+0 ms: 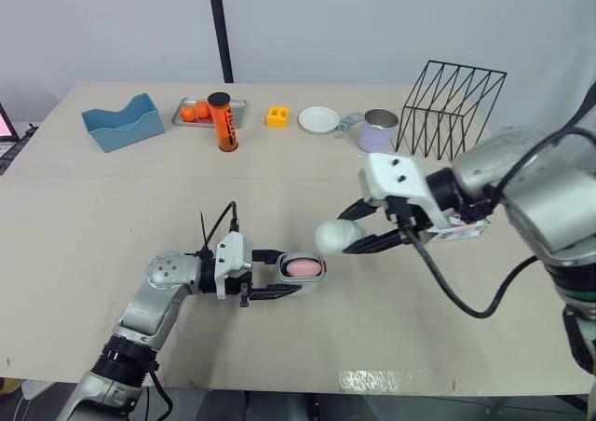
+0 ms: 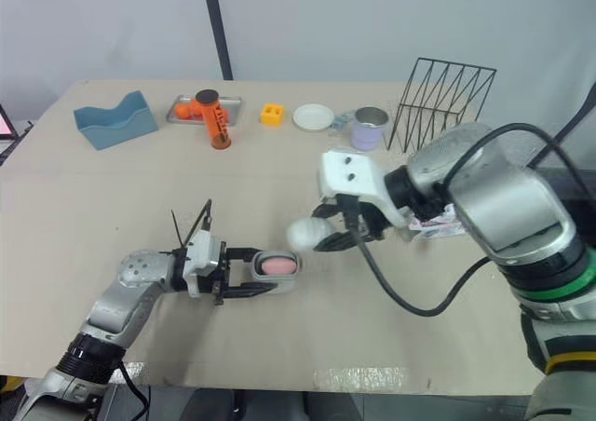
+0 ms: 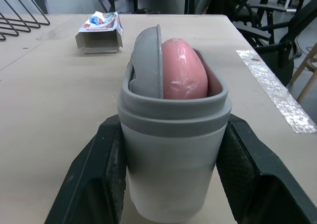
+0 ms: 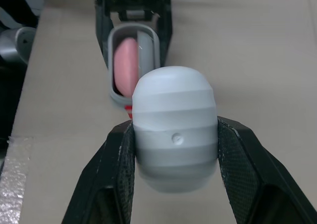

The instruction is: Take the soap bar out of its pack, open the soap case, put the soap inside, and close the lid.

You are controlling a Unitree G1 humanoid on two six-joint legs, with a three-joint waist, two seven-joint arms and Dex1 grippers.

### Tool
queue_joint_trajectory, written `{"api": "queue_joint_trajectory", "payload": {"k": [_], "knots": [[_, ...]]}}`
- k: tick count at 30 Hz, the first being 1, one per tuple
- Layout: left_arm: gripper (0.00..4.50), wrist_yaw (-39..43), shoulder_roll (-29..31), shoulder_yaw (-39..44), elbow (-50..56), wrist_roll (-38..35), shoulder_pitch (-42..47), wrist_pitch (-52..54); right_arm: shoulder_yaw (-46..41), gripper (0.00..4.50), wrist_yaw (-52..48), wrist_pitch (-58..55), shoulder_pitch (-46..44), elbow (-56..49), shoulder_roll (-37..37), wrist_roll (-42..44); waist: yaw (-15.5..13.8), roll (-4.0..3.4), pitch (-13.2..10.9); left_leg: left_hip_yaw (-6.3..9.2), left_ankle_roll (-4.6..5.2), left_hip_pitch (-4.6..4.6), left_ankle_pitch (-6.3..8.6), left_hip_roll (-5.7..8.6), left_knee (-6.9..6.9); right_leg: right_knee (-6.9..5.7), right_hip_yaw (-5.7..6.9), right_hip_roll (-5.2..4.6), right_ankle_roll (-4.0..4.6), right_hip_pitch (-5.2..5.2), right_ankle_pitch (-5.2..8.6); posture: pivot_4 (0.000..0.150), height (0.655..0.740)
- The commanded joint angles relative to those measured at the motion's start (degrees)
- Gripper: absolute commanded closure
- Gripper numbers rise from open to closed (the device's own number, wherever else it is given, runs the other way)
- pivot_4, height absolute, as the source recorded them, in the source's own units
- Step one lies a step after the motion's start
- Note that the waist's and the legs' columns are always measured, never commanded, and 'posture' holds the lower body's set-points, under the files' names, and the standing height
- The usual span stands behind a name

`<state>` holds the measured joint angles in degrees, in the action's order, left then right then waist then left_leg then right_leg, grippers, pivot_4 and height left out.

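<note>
Beige table [image 1: 112, 216] shows you, at the head view's centre, one grey soap case [image 3: 173, 184] clamped in the left gripper [image 1: 293, 272], with one glossy pink soap [image 3: 184, 78] inside. Just right of it, the right gripper [image 1: 349, 232] grips the one rounded lid [image 4: 173, 115].

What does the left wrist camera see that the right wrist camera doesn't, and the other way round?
Left wrist view: the soap pack lying beyond the case, its end flap open. Right wrist view: the pale lid gripped between the right gripper's fingers and held in front of the case's open end. Both: the grey soap case with the pink soap inside, clamped by the left gripper.
</note>
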<state>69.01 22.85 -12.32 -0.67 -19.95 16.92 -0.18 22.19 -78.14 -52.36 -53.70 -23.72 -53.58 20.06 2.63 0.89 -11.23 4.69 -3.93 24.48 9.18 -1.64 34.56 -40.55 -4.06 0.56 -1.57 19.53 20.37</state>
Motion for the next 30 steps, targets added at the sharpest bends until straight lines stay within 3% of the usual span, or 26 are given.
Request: {"api": "queue_joint_trajectory", "payload": {"k": [1, 30], "knots": [[2.48, -1.2, -1.3, 0.1, 0.2, 0.4, 1.1, -1.6, 1.4, 2.69, 1.4, -1.6, -2.2, -2.4, 1.1, -0.5, 0.0, 0.0, 0.0, 0.02, 0.0, 0.03, 0.0, 0.0, 0.0, 0.0, 0.02, 0.0, 0.0, 0.02, 0.0, 0.15, 0.74], [2.48, -3.2, -2.6, -1.2, -1.7, 2.7, 0.8, -2.8, 11.8, 2.69, 5.4, -8.3, -5.6, -5.1, 6.6, -1.6, 0.0, 0.0, 0.0, 0.04, -0.03, 0.26, -0.02, -0.03, 0.06, -0.19, 0.07, 0.03, 0.1, 0.37, -0.06, 0.15, 0.74]]}}
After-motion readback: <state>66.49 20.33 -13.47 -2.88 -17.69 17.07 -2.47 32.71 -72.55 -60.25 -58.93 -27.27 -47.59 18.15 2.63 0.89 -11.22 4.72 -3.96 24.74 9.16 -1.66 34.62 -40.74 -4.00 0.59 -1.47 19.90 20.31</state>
